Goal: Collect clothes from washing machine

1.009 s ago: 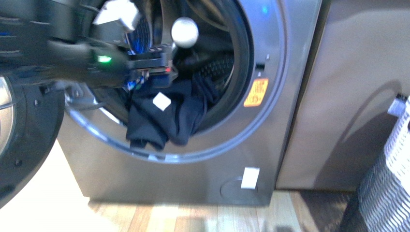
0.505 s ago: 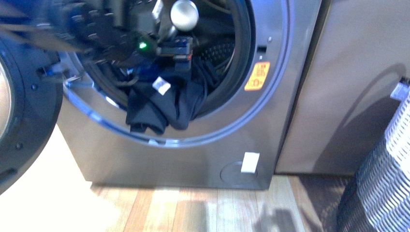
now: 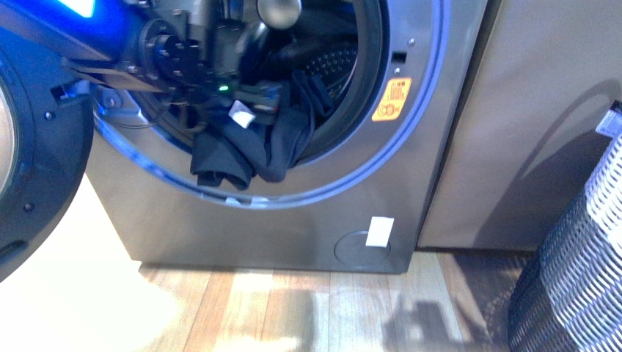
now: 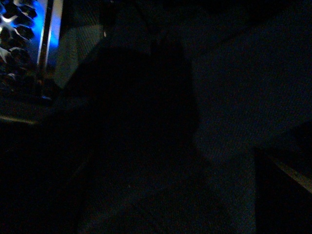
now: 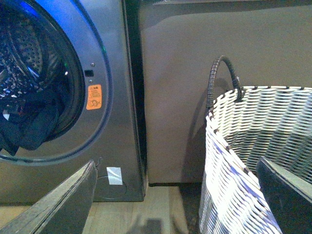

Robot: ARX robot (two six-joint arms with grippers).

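The clothes (image 3: 249, 150), one dark navy garment, are hanging out of the drum mouth of the washing machine (image 3: 308, 220). They are draping over its lower rim with the white tag (image 3: 240, 115) showing, and the remainder is lying inside the drum. The door (image 3: 33, 169) is standing wide open at the left.

The left claw (image 3: 260, 99) is sitting in the drum mouth at the top of the garment, just beside the tag. Whether it is clenched on fabric or released cannot be told: blur is masking it and the left wrist view is dark. The right claw (image 5: 176, 168) is hanging released and empty, facing the woven basket (image 5: 253, 131) to the right of the machine.

Judgement: the grasping step is in hand and extraction is not yet done. The next move is calling for a firm hold on the fabric, a pull toward the near side clear of the rim, then a carry right to the basket.
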